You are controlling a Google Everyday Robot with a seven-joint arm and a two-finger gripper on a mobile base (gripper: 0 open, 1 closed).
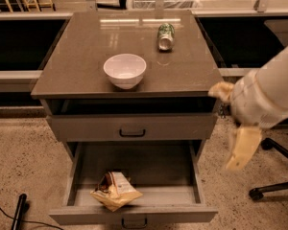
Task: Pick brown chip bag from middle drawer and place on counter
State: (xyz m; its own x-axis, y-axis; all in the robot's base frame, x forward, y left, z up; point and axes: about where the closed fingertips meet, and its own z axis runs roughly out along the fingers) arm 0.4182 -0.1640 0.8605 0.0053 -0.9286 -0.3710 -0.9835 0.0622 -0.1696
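The brown chip bag [115, 191] lies crumpled at the front left of the open middle drawer [182, 195], which is pulled far out. The counter [81, 66] tops the cabinet above it. My gripper [225, 126] hangs in the air just off the cabinet's right side, level with the upper drawer and well above and right of the bag. Its two cream fingers [242, 150] are spread apart with nothing between them.
A white bowl [125, 70] stands near the counter's front edge and a green-and-white can [166, 36] lies at the back right. The upper drawer [132, 127] is shut under a dark gap. An office chair base [273, 186] is on the floor at right, and a black cable end [19, 210] at bottom left.
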